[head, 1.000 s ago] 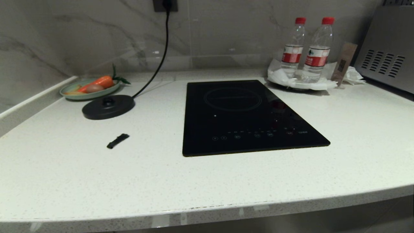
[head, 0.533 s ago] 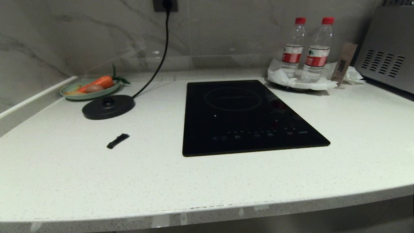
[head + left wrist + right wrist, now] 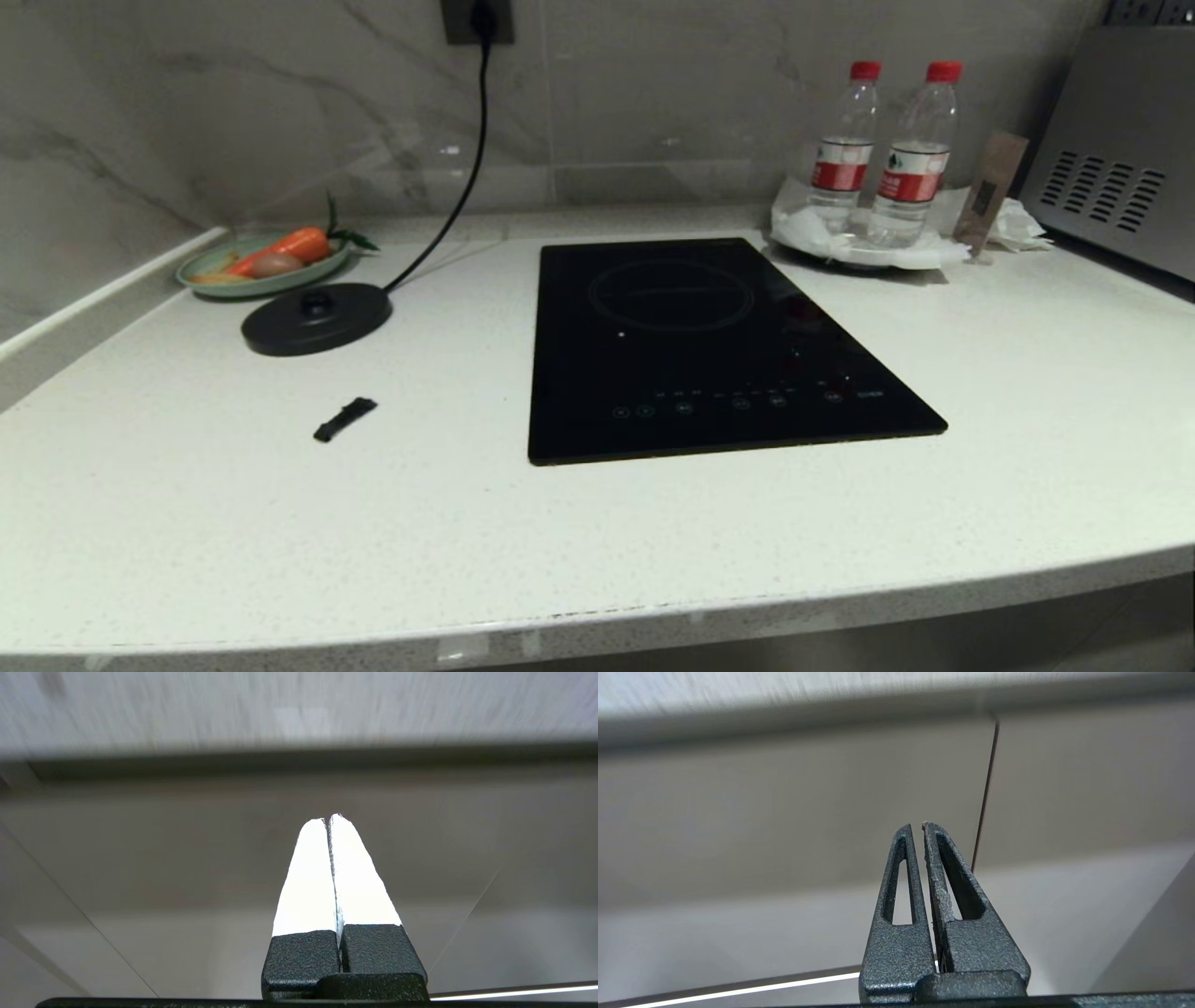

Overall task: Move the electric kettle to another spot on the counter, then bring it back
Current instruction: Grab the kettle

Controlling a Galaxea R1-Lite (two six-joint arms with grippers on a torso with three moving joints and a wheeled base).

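Note:
The electric kettle is out of view in every frame. The white speckled counter (image 3: 467, 551) fills the head view, and neither arm shows there. My left gripper (image 3: 329, 819) is shut with nothing between its white-faced fingers; it points at a pale cabinet front below the counter's edge. My right gripper (image 3: 917, 825) is likewise shut and empty, facing the same pale fronts beside a thin dark seam.
A flat black round disc with a cord (image 3: 316, 319) sits at the back left by a green plate of vegetables (image 3: 266, 264). A small black strip (image 3: 344, 418) lies nearer. The black glass cooktop (image 3: 709, 345) is central. Two water bottles (image 3: 840, 149) and a metal appliance (image 3: 1111, 159) stand at the back right.
The whole head view has slid slightly downward, so the camera has moved. Nothing on the counter has shifted place.

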